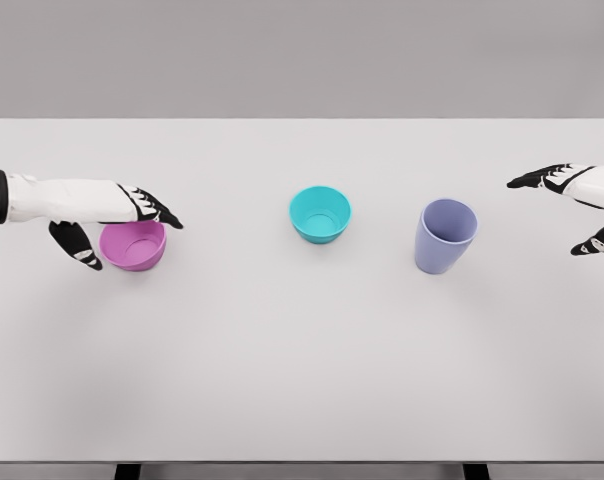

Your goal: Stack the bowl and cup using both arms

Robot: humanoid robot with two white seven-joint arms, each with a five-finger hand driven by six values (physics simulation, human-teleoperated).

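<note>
A pink bowl (137, 248) stands upright at the left of the white table (302, 360). My left hand (122, 228) reaches over it from the left, fingers along its far rim and thumb at its near left side, spread around it without a closed grasp. A teal bowl (320, 213) sits at the middle. To its right a lavender cup (445, 236) stands upright. My right hand (572, 210) hovers open at the right edge, well apart from the cup, fingers and thumb spread.
The table's far edge runs along the top of the view and its near edge along the bottom. A plain grey wall lies behind.
</note>
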